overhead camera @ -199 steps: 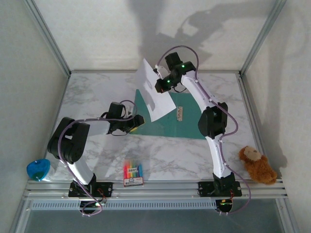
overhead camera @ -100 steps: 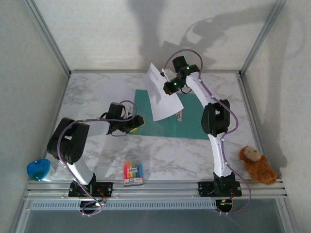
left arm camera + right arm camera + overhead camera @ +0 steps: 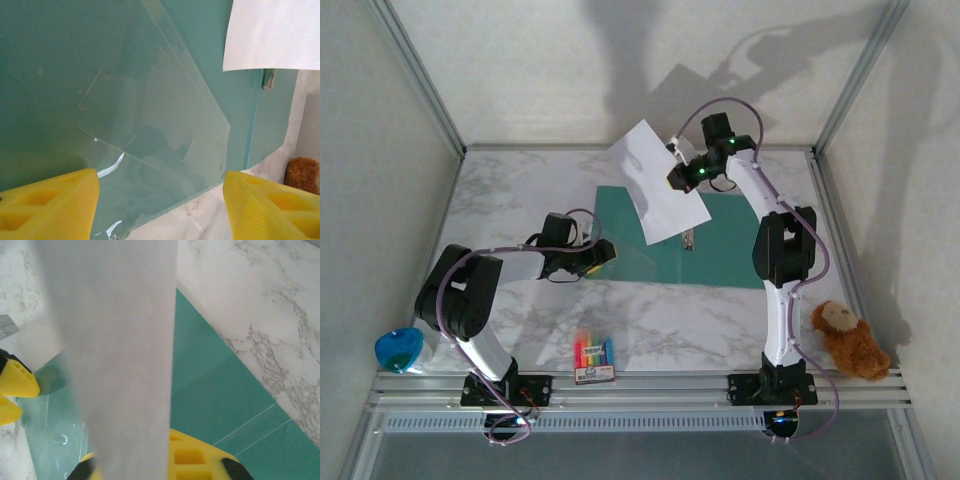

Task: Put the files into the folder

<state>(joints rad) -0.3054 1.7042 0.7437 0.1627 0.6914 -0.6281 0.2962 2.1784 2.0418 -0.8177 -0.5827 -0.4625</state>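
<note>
Right gripper (image 3: 676, 160) pinches a file (image 3: 658, 185) aloft over the folder (image 3: 720, 255); left gripper (image 3: 604, 250) spread at its left edge; best lower file flat, squared to folder.

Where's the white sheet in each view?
Top external: white sheet held up, upper centre, above the teal folder.
Left wrist: top right corner, over the folder.
Right wrist: wide blurred band down the centre-left, folder behind it.
Shared landmark: the teal folder.
</note>
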